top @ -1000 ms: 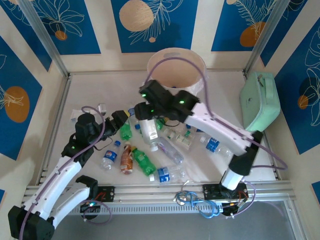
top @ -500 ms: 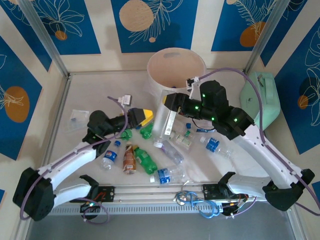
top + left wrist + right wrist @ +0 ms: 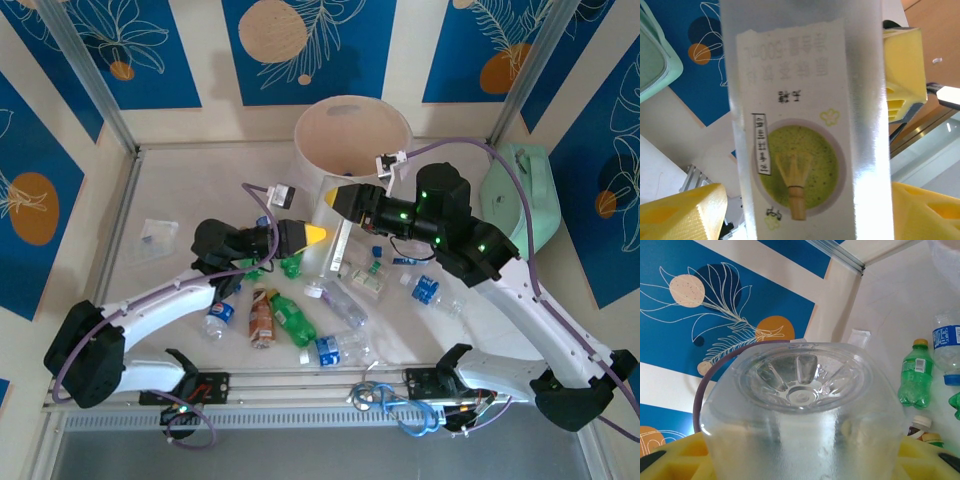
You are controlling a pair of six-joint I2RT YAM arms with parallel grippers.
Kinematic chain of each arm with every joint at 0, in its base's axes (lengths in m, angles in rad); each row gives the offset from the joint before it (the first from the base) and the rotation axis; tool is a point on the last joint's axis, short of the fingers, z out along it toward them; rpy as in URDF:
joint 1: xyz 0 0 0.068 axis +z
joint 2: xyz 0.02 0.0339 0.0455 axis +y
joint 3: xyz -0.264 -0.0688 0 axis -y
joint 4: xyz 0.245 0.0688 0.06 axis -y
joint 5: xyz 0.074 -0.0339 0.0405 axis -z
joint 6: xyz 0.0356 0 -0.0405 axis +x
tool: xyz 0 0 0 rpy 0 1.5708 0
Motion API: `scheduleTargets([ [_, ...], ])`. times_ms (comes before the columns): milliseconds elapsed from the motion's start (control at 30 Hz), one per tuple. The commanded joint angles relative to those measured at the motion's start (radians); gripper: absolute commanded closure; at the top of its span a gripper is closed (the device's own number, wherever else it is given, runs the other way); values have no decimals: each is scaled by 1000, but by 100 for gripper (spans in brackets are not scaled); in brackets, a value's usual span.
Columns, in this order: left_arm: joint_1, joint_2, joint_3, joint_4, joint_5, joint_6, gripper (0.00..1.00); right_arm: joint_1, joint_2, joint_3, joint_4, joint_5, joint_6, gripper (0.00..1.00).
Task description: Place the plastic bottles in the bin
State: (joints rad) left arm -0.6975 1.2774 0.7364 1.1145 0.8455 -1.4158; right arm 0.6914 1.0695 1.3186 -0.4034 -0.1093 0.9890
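Observation:
My right gripper (image 3: 340, 205) is shut on the base end of a clear plastic bottle (image 3: 330, 255) with a white matcha label. The bottle hangs cap-down just in front of the pale round bin (image 3: 320, 160). In the right wrist view its base (image 3: 800, 385) fills the space between the yellow fingers (image 3: 680, 460). My left gripper (image 3: 315, 238) has come up to the same bottle from the left. Its yellow fingers (image 3: 685, 212) stand on either side of the label (image 3: 795, 175), with a narrow gap on the left. Several more bottles lie on the table, among them a green one (image 3: 287, 320), an orange-labelled one (image 3: 259, 318) and a blue-labelled one (image 3: 425, 290).
A mint-green case (image 3: 520, 200) leans at the right wall. A small clear bag (image 3: 155, 238) lies at the left. Loose cables (image 3: 385, 400) sit on the front rail. A green bottle (image 3: 915, 375) and a blue-labelled one (image 3: 947, 347) lie on the floor below the right wrist.
The right gripper has carried the matcha bottle up and to the right, in front of the bin. The left gripper has risen from the pile and moved right until it straddles the bottle.

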Motion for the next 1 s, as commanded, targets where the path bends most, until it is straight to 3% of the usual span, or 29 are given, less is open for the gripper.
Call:
scheduleTargets([
  [0, -16, 9, 18, 80, 48, -20, 24, -4, -20, 9, 38, -20, 10, 55],
  [533, -26, 12, 26, -21, 58, 58, 51, -10, -38, -9, 13, 15, -4, 50],
  [633, -25, -4, 35, -123, 52, 129, 54, -9, -48, -17, -15, 45, -5, 42],
  [767, -25, -50, 51, -307, 28, 254, 56, -4, -74, -14, -81, 108, -12, 24],
  [967, -24, -94, 70, -462, -8, 358, 58, -7, -123, -7, -181, 207, -25, 8],
])
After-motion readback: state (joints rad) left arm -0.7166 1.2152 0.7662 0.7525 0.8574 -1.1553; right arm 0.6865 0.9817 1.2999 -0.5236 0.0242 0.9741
